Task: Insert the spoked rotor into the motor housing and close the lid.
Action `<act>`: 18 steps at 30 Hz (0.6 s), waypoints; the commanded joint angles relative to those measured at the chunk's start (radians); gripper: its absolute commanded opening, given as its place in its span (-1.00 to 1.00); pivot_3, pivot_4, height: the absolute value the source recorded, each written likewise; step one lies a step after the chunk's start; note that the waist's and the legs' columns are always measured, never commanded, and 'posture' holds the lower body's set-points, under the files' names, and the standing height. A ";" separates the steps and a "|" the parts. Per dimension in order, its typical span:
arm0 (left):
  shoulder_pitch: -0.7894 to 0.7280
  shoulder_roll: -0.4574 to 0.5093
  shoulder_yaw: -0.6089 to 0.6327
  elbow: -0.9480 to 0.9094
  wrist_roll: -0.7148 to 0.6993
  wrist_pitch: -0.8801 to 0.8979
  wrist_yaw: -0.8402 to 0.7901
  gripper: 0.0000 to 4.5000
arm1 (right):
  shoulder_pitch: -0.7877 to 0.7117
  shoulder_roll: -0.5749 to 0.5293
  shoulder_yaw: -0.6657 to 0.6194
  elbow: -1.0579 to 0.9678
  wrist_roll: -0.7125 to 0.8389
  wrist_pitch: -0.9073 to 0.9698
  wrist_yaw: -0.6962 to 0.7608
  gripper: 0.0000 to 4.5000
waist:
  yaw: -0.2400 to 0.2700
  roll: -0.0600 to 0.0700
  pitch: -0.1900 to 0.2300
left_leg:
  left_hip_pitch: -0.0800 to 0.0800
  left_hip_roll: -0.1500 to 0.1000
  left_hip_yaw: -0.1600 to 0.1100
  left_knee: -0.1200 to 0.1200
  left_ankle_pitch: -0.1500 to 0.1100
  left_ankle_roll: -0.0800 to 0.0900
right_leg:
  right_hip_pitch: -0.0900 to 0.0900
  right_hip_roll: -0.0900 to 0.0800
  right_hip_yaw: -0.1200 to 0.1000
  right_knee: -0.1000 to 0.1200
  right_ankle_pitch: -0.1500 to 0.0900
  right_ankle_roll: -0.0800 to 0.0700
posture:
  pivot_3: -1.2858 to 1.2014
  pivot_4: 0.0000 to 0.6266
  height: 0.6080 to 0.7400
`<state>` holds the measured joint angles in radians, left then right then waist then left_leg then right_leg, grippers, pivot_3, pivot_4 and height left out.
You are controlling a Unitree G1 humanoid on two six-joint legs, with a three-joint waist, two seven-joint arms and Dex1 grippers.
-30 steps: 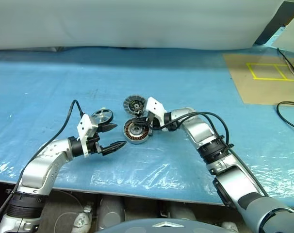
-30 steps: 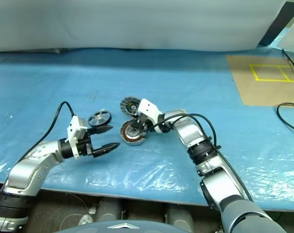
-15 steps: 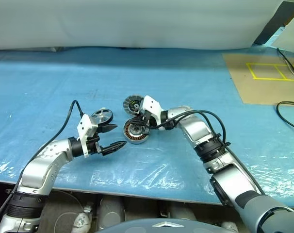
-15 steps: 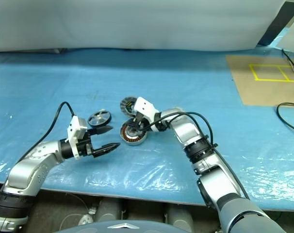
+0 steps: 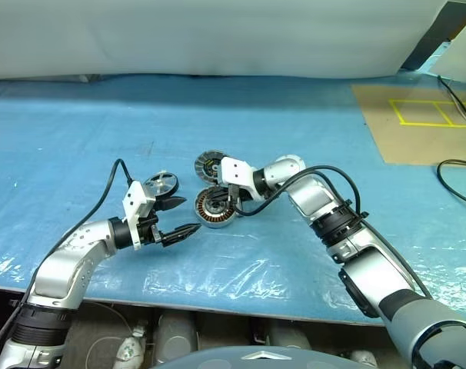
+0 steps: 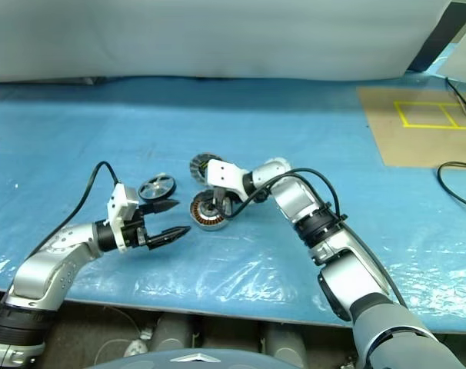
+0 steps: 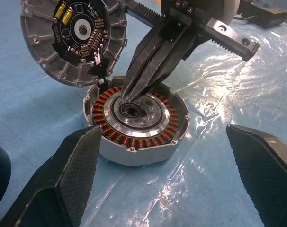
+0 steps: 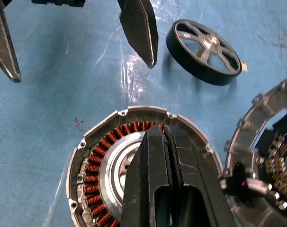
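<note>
Housing [image 5: 215, 207] sits open-topped on the blue plastic sheet [image 5: 310, 131], copper windings ringing a dark centre, and I've got my right claw [image 7: 129, 97] over it with both black fingers pressed flat together, holding nothing. In the left wrist view their joined tip comes down onto the dark hub in the middle of the housing; I can't tell whether it actually touches. The lid [image 5: 211, 164], with its ribbed rim and small yellow mark, is just behind the housing on the far side, propped at a tilt with its edge at the housing's rim. The rotor [image 5: 162, 184], a spoked wheel with a dark rim, lies on the sheet to the left of the housing, apart from it. My left claw [image 5: 179, 217] hovers just in front of the rotor, fingers spread wide and empty, pointing roughly level towards the housing. Cardboard [image 5: 421, 119] with yellow tape lines lies at the far right.
</note>
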<state>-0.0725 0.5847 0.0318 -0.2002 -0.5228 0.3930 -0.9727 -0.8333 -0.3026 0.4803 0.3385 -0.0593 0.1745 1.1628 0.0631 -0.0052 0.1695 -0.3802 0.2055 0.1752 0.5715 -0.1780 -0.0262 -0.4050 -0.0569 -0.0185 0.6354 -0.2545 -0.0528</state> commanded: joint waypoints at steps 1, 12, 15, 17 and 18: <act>0.007 -0.002 0.003 -0.016 0.003 -0.014 0.001 0.97 | -0.040 -0.023 0.052 -0.026 -0.100 -0.090 -0.025 -0.99 | 0.000 0.000 0.000 | 0.000 0.000 0.000 0.000 0.000 0.000 | 0.000 0.000 0.000 0.000 0.000 0.000 | 0.03 -0.52 1.00; 0.015 -0.018 -0.010 -0.005 0.009 -0.025 -0.005 0.97 | -0.209 -0.063 0.151 -0.010 -0.247 -0.382 0.050 -0.99 | -0.018 0.000 0.000 | 0.000 0.000 0.000 0.001 0.000 0.000 | -0.001 0.000 0.000 0.002 0.000 0.000 | 0.03 -0.52 1.00; 0.020 -0.021 -0.006 0.003 0.012 -0.036 -0.010 0.97 | -0.234 -0.048 0.160 0.012 -0.245 -0.424 0.092 -0.99 | -0.021 0.000 0.000 | -0.001 0.000 0.000 0.001 -0.001 0.002 | -0.001 0.000 0.000 0.002 0.000 0.000 | 0.03 -0.52 1.00; 0.024 -0.023 -0.007 0.005 0.013 -0.041 -0.008 0.97 | -0.240 -0.046 0.168 0.026 -0.247 -0.452 0.113 -0.99 | -0.022 0.000 0.000 | -0.002 0.000 0.000 0.002 -0.001 0.003 | -0.001 0.000 0.000 0.002 0.000 0.000 | 0.03 -0.52 1.00; 0.029 -0.026 -0.008 0.001 0.013 -0.043 -0.006 0.97 | -0.238 -0.044 0.175 0.033 -0.253 -0.468 0.117 -0.99 | -0.022 0.000 0.000 | -0.002 0.000 0.000 0.002 -0.001 0.003 | -0.001 0.000 0.000 0.002 0.000 0.000 | 0.03 -0.52 1.00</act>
<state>-0.0528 0.5621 0.0145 -0.1881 -0.5092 0.3695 -0.9733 -1.0478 -0.3502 0.6518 0.3729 -0.3155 -0.2588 1.2656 0.0414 -0.0055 0.1696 -0.3818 0.2058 0.1752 0.5737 -0.1796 -0.0232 -0.4062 -0.0569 -0.0185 0.6377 -0.2544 -0.0529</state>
